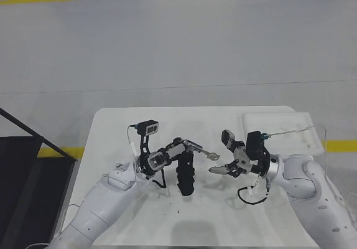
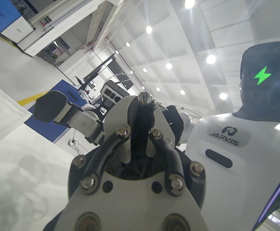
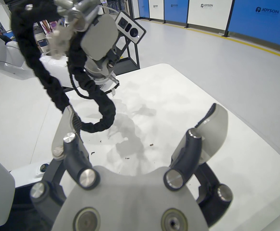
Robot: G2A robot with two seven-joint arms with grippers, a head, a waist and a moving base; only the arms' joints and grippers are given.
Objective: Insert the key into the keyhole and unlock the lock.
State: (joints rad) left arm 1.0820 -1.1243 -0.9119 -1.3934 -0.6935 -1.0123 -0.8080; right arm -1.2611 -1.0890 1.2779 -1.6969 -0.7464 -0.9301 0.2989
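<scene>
The lock is a silver metal head on a thick black fabric-covered cable that loops down above the table. My left gripper is shut on it just behind the head, holding it in the air. A small pale piece dangles under the head; I cannot tell if it is the key. In the top view the head points at my right gripper, which stands open a short way off with nothing in it. The cable's loop hangs beside one right finger. In the left wrist view the head pokes out between the shut fingers.
The white table carries a shallow white tray at its back right. A black rack stands off the table's left side. Small dark crumbs lie on the tabletop under the grippers.
</scene>
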